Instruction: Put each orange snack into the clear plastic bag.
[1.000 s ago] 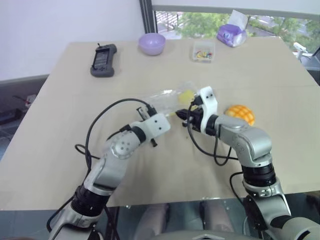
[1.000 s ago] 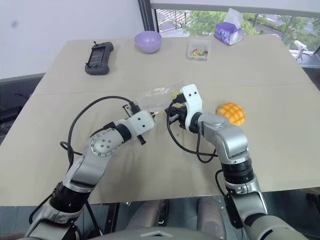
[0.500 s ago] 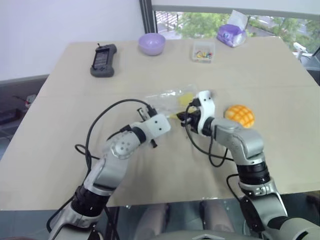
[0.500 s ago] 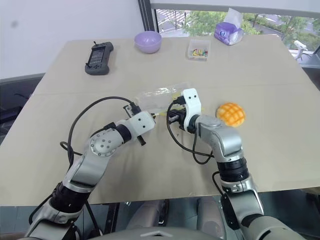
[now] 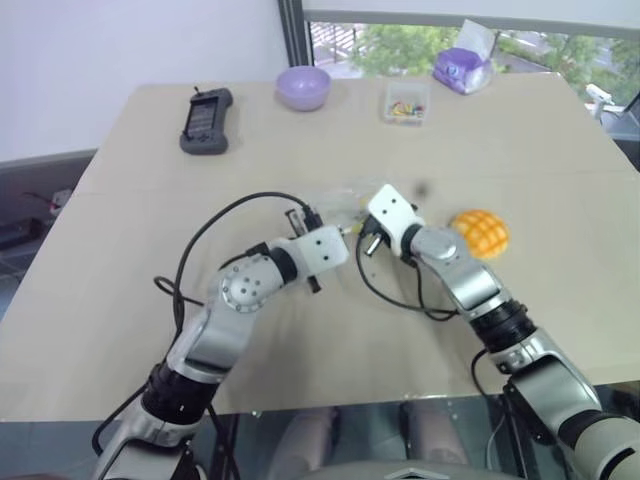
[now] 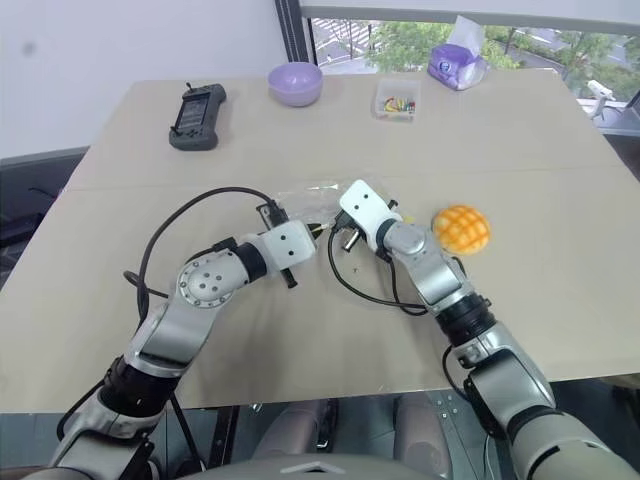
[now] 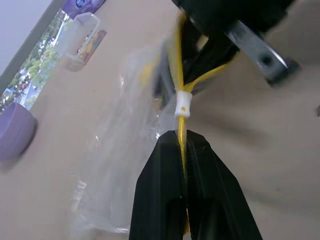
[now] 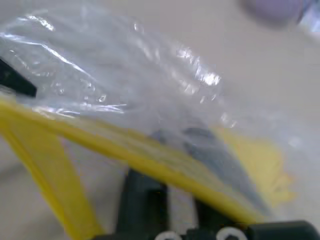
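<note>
Close-up, left fingers (image 7: 192, 200) pinching zip strip (image 7: 181, 132).

One orange snack (image 5: 480, 232), one clear plastic bag (image 7: 120, 150) (crinkly), one bowl (image 5: 304, 86).

Head stereo pair looks forward-down over bench (image 5: 120, 200) (same scene, slight offset); wrist cameras sit close against clear plastic bag (image 7: 115, 150)

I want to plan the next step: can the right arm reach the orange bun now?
Probably yes: the orange bun lies uncovered on the table just beside that arm, but its fingers are at the clear zip bag.
</note>
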Robot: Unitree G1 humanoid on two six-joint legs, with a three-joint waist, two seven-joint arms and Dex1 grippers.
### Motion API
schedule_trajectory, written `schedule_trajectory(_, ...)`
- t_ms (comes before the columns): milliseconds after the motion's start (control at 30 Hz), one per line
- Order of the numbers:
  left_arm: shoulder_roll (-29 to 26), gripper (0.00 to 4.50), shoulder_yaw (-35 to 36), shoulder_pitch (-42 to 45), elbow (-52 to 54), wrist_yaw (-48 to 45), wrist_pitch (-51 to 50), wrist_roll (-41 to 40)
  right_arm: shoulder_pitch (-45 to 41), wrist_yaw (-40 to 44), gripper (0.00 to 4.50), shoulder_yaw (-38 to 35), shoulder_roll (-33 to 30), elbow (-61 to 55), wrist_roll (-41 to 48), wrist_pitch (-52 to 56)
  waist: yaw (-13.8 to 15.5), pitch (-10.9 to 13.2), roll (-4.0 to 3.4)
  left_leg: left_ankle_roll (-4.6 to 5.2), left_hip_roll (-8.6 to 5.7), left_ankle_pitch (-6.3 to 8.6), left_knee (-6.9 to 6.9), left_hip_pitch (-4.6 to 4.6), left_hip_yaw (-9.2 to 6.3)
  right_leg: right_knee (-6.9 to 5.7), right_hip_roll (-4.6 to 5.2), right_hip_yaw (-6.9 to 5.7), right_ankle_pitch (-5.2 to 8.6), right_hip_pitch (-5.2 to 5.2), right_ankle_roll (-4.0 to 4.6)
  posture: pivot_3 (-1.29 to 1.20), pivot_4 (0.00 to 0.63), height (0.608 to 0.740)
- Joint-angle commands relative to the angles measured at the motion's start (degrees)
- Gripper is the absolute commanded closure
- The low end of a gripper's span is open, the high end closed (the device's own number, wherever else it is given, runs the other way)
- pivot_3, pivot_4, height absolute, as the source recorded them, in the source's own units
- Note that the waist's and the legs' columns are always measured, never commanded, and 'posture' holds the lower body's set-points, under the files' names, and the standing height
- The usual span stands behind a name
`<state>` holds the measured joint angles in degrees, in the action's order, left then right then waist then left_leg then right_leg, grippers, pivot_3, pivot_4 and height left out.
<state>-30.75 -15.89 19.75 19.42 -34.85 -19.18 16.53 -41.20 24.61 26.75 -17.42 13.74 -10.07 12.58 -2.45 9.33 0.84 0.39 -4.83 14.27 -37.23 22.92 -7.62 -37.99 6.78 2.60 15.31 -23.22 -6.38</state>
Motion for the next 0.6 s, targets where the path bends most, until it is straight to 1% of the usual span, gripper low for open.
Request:
schedule_trajectory(33, 0.07, 4.50, 1.17, 0.98, 0.01, 1.11, 0.96, 0.63, -1.38, -0.60, 2.10, 2.49, -2.43, 0.91, -6.46, -8.94, 0.01, 0.00, 0.00, 0.00, 0.00, 0.00, 0.00, 0.00, 0.00, 0.01, 0.00, 0.00, 0.00, 0.00, 0.00, 0.00, 0.150, 0.740)
schedule_trajectory(100, 0.57, 4.50, 1.08, 1.12, -0.34, 1.74, 0.39, 1.03, -1.54, -1.01, 1.34, 2.89, -3.50, 1.51, -8.97, -12.28, 0.02, 0.00, 0.00, 0.00, 0.00, 0.00, 0.01, 0.01, 0.00, 0.01, 0.00, 0.00, 0.00, 0.00, 0.00, 0.00, 0.150, 0.740)
schedule_trajectory(133, 0.84, 4.50, 0.98, 1.16, -0.36, 1.91, 0.11, 1.07, -1.58, -1.13, 0.76, 2.86, -3.78, 1.83, -9.92, -13.44, -0.03, 0.00, 0.00, 0.00, 0.00, 0.00, 0.01, 0.01, 0.01, 0.01, 0.00, 0.01, 0.00, -0.01, 0.00, 0.00, 0.150, 0.740)
schedule_trajectory(200, 1.42, 4.50, 0.69, 1.23, -0.33, 2.20, -0.34, 1.16, -2.04, -2.30, 0.08, 3.35, -4.84, 2.85, -13.30, -15.90, -0.05, 0.00, 0.00, 0.00, 0.00, 0.00, 0.01, 0.00, 0.03, 0.00, -0.01, 0.03, 0.00, 0.01, 0.00, 0.00, 0.150, 0.740)
schedule_trajectory(300, 2.57, 4.50, 0.76, 1.54, -0.32, 3.05, -1.31, 1.31, -2.48, -3.28, 0.08, 3.86, -6.43, 4.08, -17.59, -18.47, -0.02, 0.00, 0.00, 0.00, 0.01, 0.00, 0.00, 0.00, 0.03, -0.02, -0.02, 0.03, 0.00, 0.00, 0.00, 0.00, 0.150, 0.740)
schedule_trajectory(400, 3.32, 4.50, 1.27, 2.15, -0.98, 4.21, -1.96, 1.78, -1.44, -1.05, 0.08, 2.53, -7.37, 2.39, -17.60, -19.08, 0.06, 0.00, 0.00, 0.00, 0.00, 0.00, -0.01, 0.01, 0.03, -0.01, -0.02, 0.04, 0.00, 0.02, 0.00, 0.00, 0.150, 0.740)
schedule_trajectory(533, 3.88, 4.50, 2.43, 3.39, -2.59, 6.39, -2.99, 2.67, 2.31, 5.98, 0.08, -4.23, -7.42, -7.12, -7.93, -13.90, 0.09, 0.00, 0.01, 0.00, 0.01, 0.00, -0.01, 0.03, 0.02, -0.01, -0.03, 0.04, 0.00, 0.02, 0.00, 0.00, 0.150, 0.740)
schedule_trajectory(600, 4.22, 4.50, 2.64, 3.72, -2.85, 7.12, -3.48, 2.76, 4.78, 9.59, 0.08, -8.45, -7.87, -13.26, -2.21, -9.29, 0.10, 0.00, 0.00, 0.00, 0.01, 0.00, -0.01, 0.05, 0.03, 0.00, -0.02, 0.05, 0.00, 0.02, 0.00, 0.00, 0.150, 0.740)
